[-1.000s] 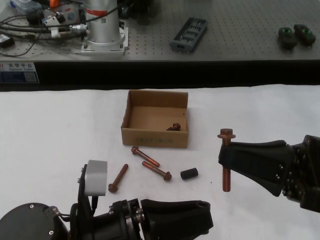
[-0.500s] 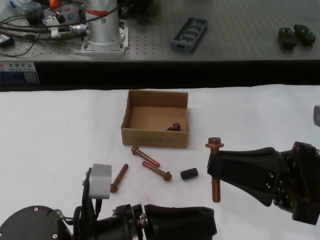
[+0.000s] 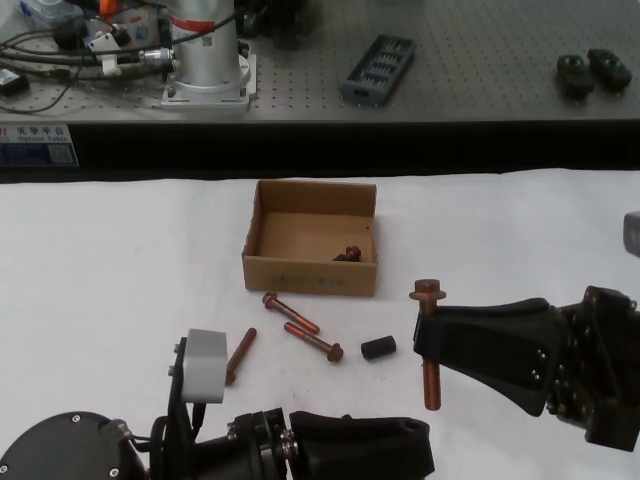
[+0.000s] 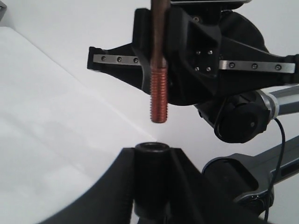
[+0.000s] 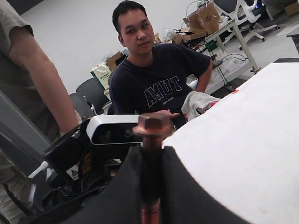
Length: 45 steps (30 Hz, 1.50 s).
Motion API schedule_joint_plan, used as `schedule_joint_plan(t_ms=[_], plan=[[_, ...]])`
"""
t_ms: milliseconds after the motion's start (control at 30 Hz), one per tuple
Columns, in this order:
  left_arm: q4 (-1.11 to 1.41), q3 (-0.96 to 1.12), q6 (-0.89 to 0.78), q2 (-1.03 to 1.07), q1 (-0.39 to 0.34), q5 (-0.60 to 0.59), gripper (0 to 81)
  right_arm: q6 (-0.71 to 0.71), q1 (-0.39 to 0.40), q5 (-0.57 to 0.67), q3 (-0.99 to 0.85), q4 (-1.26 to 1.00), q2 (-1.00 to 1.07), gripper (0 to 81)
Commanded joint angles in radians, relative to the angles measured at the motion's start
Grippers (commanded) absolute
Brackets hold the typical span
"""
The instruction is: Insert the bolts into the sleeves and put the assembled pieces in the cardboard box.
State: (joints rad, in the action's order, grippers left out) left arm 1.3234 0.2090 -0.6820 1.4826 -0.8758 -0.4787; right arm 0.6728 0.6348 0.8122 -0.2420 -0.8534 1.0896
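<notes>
My right gripper [image 3: 428,338] is shut on a copper bolt [image 3: 431,350] and holds it upright, head up, over the white cloth right of the loose parts. In the right wrist view the bolt [image 5: 150,140] stands between the fingers of that gripper [image 5: 150,161]. My left gripper [image 4: 152,156] is shut on a black sleeve [image 4: 152,177], its bore facing up. The bolt's threaded tip [image 4: 158,100] hangs just above the bore, apart from it, with the right gripper [image 4: 173,56] behind. The left gripper [image 3: 412,440] sits at the near edge.
The cardboard box [image 3: 310,275] stands at mid-bench with one assembled piece [image 3: 348,254] inside. In front of it lie three loose bolts [image 3: 290,312] [image 3: 313,342] [image 3: 238,355] and a loose black sleeve [image 3: 378,349]. White cloth [image 3: 120,270] lies bare on both sides.
The right arm has carried the bolt left, toward the left gripper. The left arm has shifted slightly right. Little has moved in the last half second.
</notes>
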Motion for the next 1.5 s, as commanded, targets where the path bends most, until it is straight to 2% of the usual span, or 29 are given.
schedule_joint_plan(t_ms=[0,100,533,833,1000,1267,1300,1367,1467], plan=[[0.017,0.000,0.038,0.003,-0.006,-0.031,8.4,-0.002,0.009,0.013,-0.003,0.001,-0.011,0.7],[0.017,0.000,0.041,0.003,-0.006,-0.031,4.3,-0.024,0.036,0.006,-0.003,0.020,-0.011,0.7],[0.033,0.000,0.052,0.003,-0.006,-0.027,4.3,-0.076,0.055,-0.010,-0.003,0.102,-0.011,0.7],[0.073,0.000,0.027,0.003,-0.006,0.039,4.3,-0.083,0.055,-0.005,-0.003,0.114,-0.011,0.7],[0.122,0.000,-0.025,0.003,-0.006,0.172,4.3,-0.087,0.055,0.013,-0.003,0.114,-0.011,0.7],[0.120,0.000,-0.095,0.003,-0.006,0.205,4.3,-0.090,0.055,0.042,-0.003,0.116,-0.011,0.8],[0.115,0.000,-0.094,0.003,-0.006,0.205,4.3,-0.090,0.055,0.073,-0.003,0.116,-0.011,2.2],[0.107,0.000,-0.094,0.003,-0.006,0.205,4.3,-0.090,0.052,0.133,-0.003,0.118,-0.011,10.7],[0.089,0.000,-0.092,0.003,-0.006,0.205,4.3,-0.071,0.052,0.127,-0.005,0.189,-0.011,39.2]])
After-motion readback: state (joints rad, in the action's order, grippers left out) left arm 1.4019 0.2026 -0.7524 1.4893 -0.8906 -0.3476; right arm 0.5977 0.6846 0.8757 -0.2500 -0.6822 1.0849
